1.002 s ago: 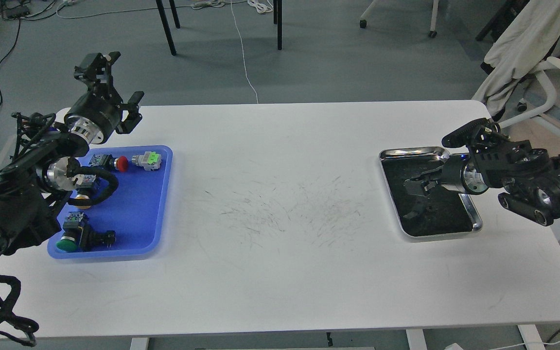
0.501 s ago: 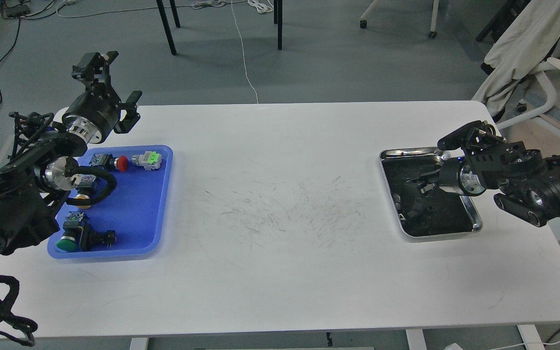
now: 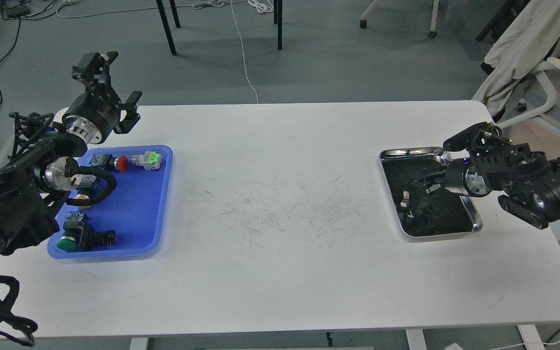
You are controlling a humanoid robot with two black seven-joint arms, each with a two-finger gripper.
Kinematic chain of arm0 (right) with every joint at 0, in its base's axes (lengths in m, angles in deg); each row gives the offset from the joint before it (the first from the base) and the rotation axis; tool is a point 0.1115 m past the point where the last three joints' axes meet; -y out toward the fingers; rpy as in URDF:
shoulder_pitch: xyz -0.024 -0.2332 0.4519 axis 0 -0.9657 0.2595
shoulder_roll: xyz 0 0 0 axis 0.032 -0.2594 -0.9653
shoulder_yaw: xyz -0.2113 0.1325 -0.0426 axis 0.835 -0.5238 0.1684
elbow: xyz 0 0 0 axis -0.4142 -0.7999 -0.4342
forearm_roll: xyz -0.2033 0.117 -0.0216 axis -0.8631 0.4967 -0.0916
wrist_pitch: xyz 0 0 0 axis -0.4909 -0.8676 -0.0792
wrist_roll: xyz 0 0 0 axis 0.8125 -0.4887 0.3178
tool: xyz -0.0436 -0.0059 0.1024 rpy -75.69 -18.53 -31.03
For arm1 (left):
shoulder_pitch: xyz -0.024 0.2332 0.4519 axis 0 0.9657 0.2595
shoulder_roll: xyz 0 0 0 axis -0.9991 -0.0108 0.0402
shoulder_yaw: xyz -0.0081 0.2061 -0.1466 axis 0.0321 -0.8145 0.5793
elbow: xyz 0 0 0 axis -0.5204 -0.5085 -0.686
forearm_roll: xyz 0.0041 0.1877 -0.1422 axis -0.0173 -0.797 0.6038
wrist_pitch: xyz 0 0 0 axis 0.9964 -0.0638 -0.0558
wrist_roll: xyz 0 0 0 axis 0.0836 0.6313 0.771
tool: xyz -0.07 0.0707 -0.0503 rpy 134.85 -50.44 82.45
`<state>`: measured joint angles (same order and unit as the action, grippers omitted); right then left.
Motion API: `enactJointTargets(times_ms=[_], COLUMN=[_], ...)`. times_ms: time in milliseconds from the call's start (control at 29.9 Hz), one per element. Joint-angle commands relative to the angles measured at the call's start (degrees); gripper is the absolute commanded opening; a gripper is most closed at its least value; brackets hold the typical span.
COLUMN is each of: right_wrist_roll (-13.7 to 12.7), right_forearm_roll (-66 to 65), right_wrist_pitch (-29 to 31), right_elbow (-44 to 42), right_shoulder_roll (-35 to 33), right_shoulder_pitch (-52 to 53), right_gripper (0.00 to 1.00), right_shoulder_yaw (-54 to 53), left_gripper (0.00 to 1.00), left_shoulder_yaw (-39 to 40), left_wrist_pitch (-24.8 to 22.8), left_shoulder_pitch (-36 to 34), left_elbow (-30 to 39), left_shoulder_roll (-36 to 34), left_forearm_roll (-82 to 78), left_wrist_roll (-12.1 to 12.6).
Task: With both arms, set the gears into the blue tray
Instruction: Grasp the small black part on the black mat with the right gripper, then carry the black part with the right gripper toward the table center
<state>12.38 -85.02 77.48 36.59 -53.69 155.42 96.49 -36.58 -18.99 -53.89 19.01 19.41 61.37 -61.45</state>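
The blue tray [image 3: 136, 214] lies at the table's left end. My left gripper [image 3: 114, 82] hangs raised above the tray's far edge, fingers spread wide, open and empty. My right gripper [image 3: 415, 190] reaches from the right into the shiny steel tray [image 3: 406, 152], low over its dark inside. Its black fingers merge with that dark floor, so their state is unclear. I cannot pick out the gears against the dark tray floor; only a few small pale bits show near the fingertips.
Several push-button switches lie in the blue tray: a red-capped one [image 3: 121, 164], a green-and-grey one [image 3: 149, 159], a yellow one [image 3: 82, 199] under my left arm, a green-capped one [image 3: 69, 241]. A white chair [image 3: 552, 82] stands off the table's far right corner.
My right gripper has shifted about inside the steel tray, dipping left and then drawing back right. My left gripper has held still.
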Motion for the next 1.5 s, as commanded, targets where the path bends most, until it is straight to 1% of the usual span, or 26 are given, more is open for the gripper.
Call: enactJointTargets(times_ms=[0,67,100,134,167,200,267,434,468,635,735,802,869,1103,1303,1470], right_wrist_roll=[0.08,0.16,0.25,0.25,0.25,0.25,0.34,0.34,0.34,0.34,0.34,0.34,0.34,0.52,0.60,0.52], right_forearm_roll=[0.01,0.01,0.01,0.01,-0.07,0.01,-0.07,-0.07,-0.16,-0.16,-0.25,-0.25,-0.16,-0.16,0.10,0.10], right_wrist_pitch=[0.00,0.00,0.08,0.08,0.08,0.08,0.17,0.17,0.17,0.17,0.17,0.17,0.17,-0.18,-0.79,-0.88], right_elbow=[0.07,0.16,0.25,0.25,0.25,0.25,0.25,0.16,0.16,0.07,-0.02,-0.10,-0.54,-1.07,-2.22,-1.51], right_shoulder_roll=[0.57,0.75,0.75,0.75,0.75,0.75,0.75,0.75,0.75,0.75,0.75,0.75,0.75,1.10,3.12,3.74], right_shoulder_pitch=[-0.10,-0.10,-0.10,-0.19,-0.19,-0.19,-0.19,-0.36,-0.45,-0.80,-0.89,-0.89,-0.89,0.51,2.36,5.34], right_gripper=[0.51,0.48,0.46,0.41,0.38,0.38,0.32,0.29,0.26,0.20,0.13,0.06,0.01,0.01,0.01,0.01], right_shoulder_yaw=[-0.03,-0.03,0.06,0.15,0.15,0.15,0.32,0.32,0.32,0.41,0.41,0.41,0.33,-0.20,-0.55,-5.99], left_gripper=[0.99,0.99,0.99,0.99,0.99,0.99,0.99,0.99,0.99,0.99,0.99,0.99,0.99,0.99,0.99,0.99], left_shoulder_yaw=[0.08,0.00,0.00,0.00,0.00,0.00,0.00,0.00,0.00,0.00,0.00,0.00,0.00,0.00,-0.09,-0.09], left_wrist_pitch=[-0.04,0.04,0.05,0.05,0.05,0.05,0.05,0.05,0.05,0.05,0.05,0.05,0.05,0.05,0.05,0.31], left_shoulder_pitch=[0.00,0.00,0.00,0.00,0.00,0.00,0.00,0.00,0.00,0.00,0.00,0.00,0.00,0.00,0.35,0.35], left_elbow=[0.00,0.00,0.00,0.00,0.00,0.00,0.00,0.00,0.00,0.00,0.00,0.00,0.00,0.00,0.00,0.44], left_shoulder_roll=[-0.11,-0.11,-0.20,-0.11,-0.20,-0.20,-0.28,-0.20,-0.20,-0.11,-0.11,-0.20,-0.20,-0.28,-0.28,-0.55], left_forearm_roll=[0.00,0.00,0.00,0.00,0.00,0.00,0.00,0.00,0.00,0.00,0.00,0.00,0.00,0.00,0.00,0.09], left_wrist_roll=[0.00,0.00,0.00,0.00,0.00,0.00,0.00,0.00,0.00,0.00,0.00,0.00,0.00,0.00,0.09,0.18])
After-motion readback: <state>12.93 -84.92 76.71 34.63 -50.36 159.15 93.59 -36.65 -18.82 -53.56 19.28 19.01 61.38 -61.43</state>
